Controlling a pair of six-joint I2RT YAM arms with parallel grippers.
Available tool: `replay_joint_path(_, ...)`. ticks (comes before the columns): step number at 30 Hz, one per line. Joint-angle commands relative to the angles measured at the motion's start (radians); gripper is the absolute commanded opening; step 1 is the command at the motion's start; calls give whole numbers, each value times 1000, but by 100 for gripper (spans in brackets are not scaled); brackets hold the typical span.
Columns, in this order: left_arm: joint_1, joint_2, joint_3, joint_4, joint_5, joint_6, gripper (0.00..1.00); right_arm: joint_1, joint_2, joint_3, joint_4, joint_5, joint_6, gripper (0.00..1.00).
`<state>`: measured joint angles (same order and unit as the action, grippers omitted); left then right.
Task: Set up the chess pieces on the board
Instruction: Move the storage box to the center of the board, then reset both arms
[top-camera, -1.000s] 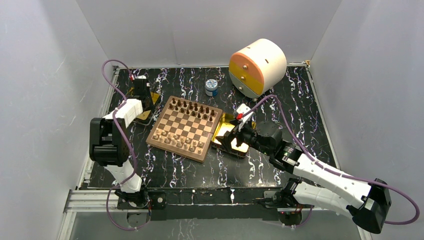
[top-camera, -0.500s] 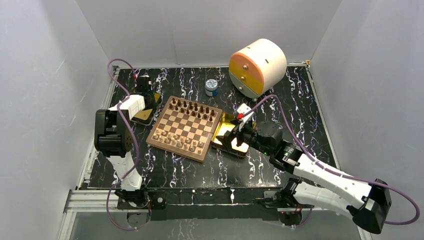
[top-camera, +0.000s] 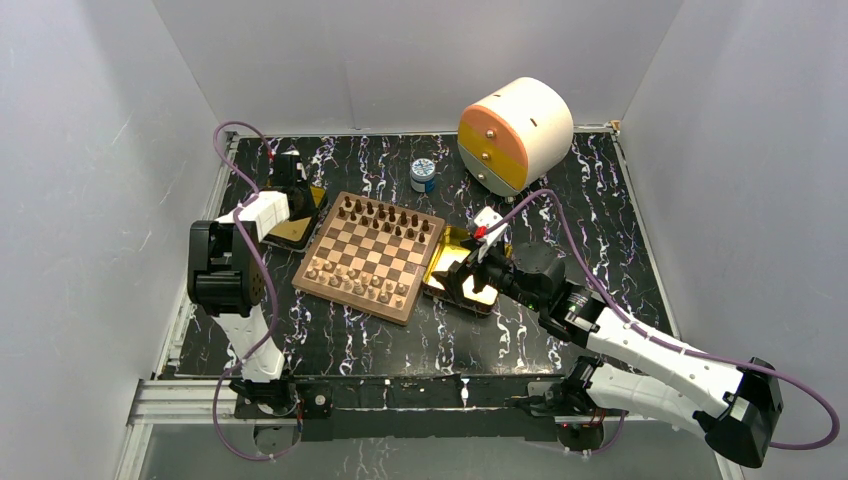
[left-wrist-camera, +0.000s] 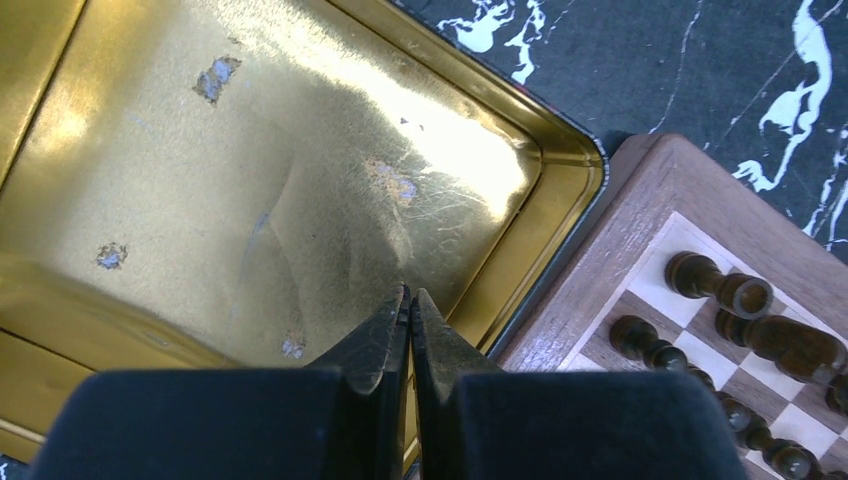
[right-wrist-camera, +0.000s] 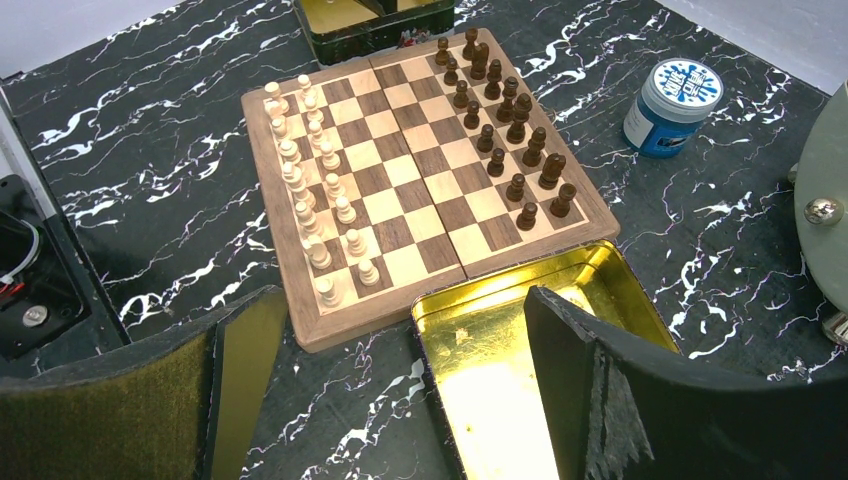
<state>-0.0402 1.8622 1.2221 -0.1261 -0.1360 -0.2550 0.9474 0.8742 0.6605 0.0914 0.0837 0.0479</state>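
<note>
Wooden board (top-camera: 368, 256) sits mid-surface on the black marbled surface (top-camera: 330, 340), turned a bit askew, with a gold tray touching or just beside it on either side. Pale pieces (right-wrist-camera: 319, 255) stand in two rows along the near edge and dark pieces (right-wrist-camera: 516, 186) in two rows along the far edge. The four middle ranks are bare. Both camps look full in the right wrist view, all upright. Pieces are too small to check that each type is on its proper square, and a few pale ones look slightly off-centre.

Left tray (left-wrist-camera: 250, 180) shows only scuffed gold floor, no piece in the part visible. Right tray (right-wrist-camera: 490, 380) likewise bare where it shows. No stray pieces seen on the surface.

Left fingers (left-wrist-camera: 385, 330) are pressed together with nothing between them, hanging over the left tray near its corner by the board's dark-piece end. Right fingers (right-wrist-camera: 600, 400) are spread wide, holding nothing, high over the right tray and facing the board.

Judgement: setup reads as done or all but done, with nothing in view left to fetch. At most what remains is nudging a crooked piece and backing both arms away.

Blue-lidded jar (top-camera: 423, 175) and a white-orange drum (top-camera: 515, 133) sit at the far side, apart from the board, not involved.
</note>
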Motion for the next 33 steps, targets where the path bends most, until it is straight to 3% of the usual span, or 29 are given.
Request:
replay_joint_path(1, 3, -67, -1, 13, 45, -1, 0, 0, -20, 36, 48, 16, 2, 99)
replay_joint_path(13, 3, -129, 38, 19, 119, -5, 0, 0, -19, 38, 24, 17, 34, 98)
replay_joint_path(20, 0, -189, 69, -43, 136, -26, 8, 0, -16, 46, -4, 29, 83, 99)
replay_joint_path(28, -135, -332, 44, -120, 231, 69, 45, 0, 16, 80, -111, 73, 251, 99)
replay_joint_path(29, -152, -357, 28, -122, 237, 67, 54, 0, 18, 89, -132, 84, 274, 99)
replay_joint_path(30, -167, -382, 11, -123, 249, 66, 87, 0, 20, 97, -149, 104, 307, 99)
replay_joint_path(33, -213, -451, -26, -128, 293, 72, 91, 0, 24, 116, -237, 200, 429, 99)
